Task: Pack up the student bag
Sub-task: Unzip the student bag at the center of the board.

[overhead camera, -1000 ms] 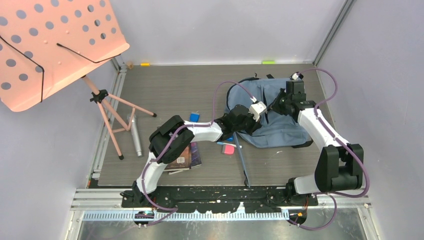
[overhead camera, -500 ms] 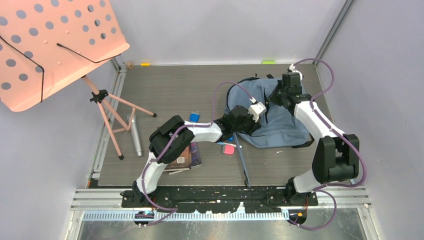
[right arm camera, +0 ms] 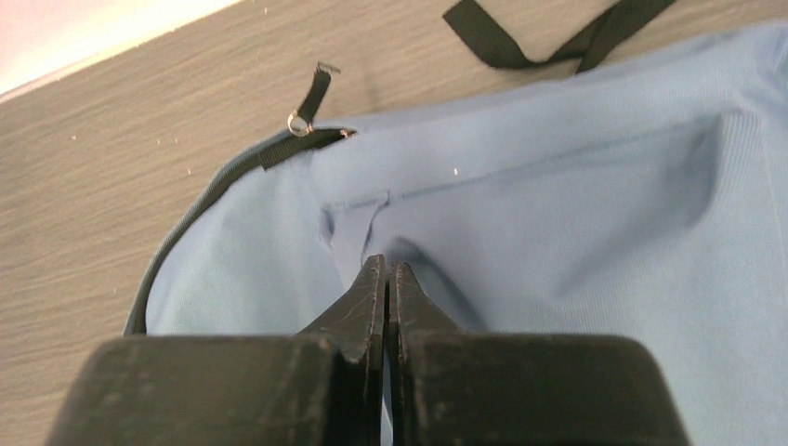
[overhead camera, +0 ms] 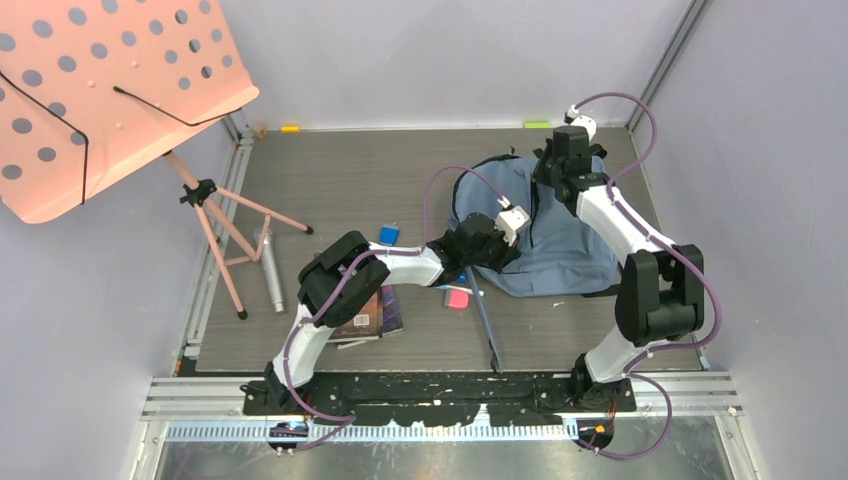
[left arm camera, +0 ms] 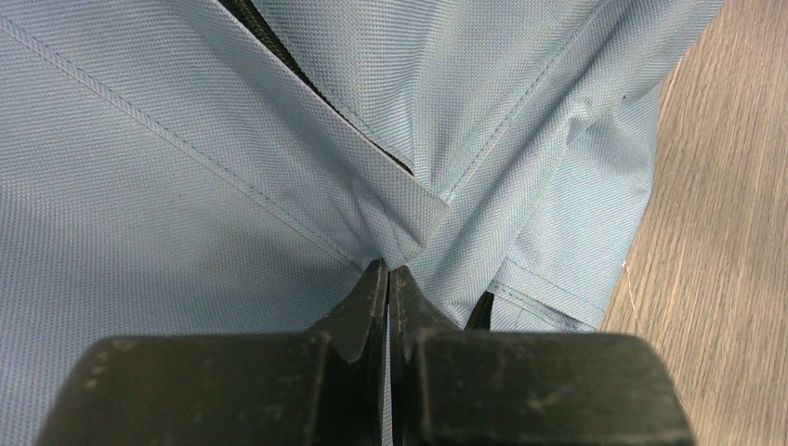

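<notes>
Left gripper: my left gripper [left arm camera: 387, 275] is pressed fully together, its tips nipping a puckered fold of grey-blue cloth.
Right gripper: my right gripper [right arm camera: 387, 269] is closed just as tight, its tips pinching a raised ridge of the same cloth.
Student bag: the student bag [overhead camera: 565, 255], a soft grey-blue backpack, lies on the table directly under both pairs of fingers.
Zipper: a black zipper [left arm camera: 279, 46] runs diagonally across the cloth ahead of my left fingertips, off to their left.
Zipper pull: a black pull with a small metal ring [right arm camera: 311, 100] lies ahead of my right fingertips, slightly left, at the bag's edge.
Webbing: a black webbing strap [right arm camera: 548, 45] rests on the table farther ahead, right of my right fingertips.
Table: the wood-grain table [left arm camera: 725, 242] shows right of my left fingers, past the bag's hem.
Loose items: behind my left fingers, back along the arm, lie a small pink block [overhead camera: 458, 298], a small blue block [overhead camera: 388, 235] and a stack of books [overhead camera: 372, 315].
</notes>
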Robot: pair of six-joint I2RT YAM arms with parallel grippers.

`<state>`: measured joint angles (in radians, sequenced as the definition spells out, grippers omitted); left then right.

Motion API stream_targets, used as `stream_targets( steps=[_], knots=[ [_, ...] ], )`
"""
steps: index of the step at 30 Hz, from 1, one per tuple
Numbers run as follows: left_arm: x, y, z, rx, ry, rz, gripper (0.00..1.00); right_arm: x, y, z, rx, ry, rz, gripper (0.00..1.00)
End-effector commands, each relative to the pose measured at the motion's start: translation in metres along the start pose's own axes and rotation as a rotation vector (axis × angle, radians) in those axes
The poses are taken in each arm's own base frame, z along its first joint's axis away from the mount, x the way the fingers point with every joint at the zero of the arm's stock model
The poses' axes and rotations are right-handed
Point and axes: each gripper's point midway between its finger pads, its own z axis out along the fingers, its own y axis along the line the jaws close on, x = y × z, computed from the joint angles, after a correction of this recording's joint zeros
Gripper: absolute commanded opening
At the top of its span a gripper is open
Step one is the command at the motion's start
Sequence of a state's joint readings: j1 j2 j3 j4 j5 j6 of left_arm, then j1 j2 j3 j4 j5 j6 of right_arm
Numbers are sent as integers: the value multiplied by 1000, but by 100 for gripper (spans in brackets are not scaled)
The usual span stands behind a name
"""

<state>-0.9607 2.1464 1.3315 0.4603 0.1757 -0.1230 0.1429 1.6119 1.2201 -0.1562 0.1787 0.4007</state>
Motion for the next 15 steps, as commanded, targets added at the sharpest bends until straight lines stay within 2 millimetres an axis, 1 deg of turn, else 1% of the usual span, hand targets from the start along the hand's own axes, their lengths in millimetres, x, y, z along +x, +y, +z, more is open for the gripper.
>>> stream_targets(
  steps=[1, 3, 6, 7, 8, 9, 10, 11, 12, 13, 14, 15],
  knots=[
    [15, -3, -7, 0, 54, -9, 0, -73, 14, 0, -5, -231, -15, 1],
    [15, -3, -7, 2, 56, -10, 0, -80, 20, 2, -29, -248, -25, 1],
    [15, -3, -7, 3, 62, -11, 0, -84, 29, 2, -64, -244, -36, 1],
    [13, -4, -8, 3, 62, -14, 0, -78, 29, 2, -69, -215, -41, 1],
    [11, -4, -9, 3, 62, -18, 0, -78, 30, -1, -75, -210, -37, 1],
    [7, -5, -11, 3, 62, -24, 0, -75, 30, -5, -83, -198, -37, 4],
    [3, -5, -13, -2, 64, -31, 5, -73, 30, -7, -84, -189, -33, 16],
    [-1, -6, -17, -9, 71, -39, 18, -72, 29, -13, -86, -178, -32, 24],
    [-8, -5, -20, -19, 70, -48, 34, -70, 29, -17, -87, -171, -27, 40],
    [-16, -5, -25, -33, 69, -59, 43, -67, 27, -24, -83, -158, -26, 47],
    [-30, -5, -31, -48, 50, -66, 50, -66, 25, -28, -79, -149, -21, 57],
    [-40, -4, -36, -63, 38, -74, 56, -64, 22, -38, -72, -136, -22, 61]
  ],
)
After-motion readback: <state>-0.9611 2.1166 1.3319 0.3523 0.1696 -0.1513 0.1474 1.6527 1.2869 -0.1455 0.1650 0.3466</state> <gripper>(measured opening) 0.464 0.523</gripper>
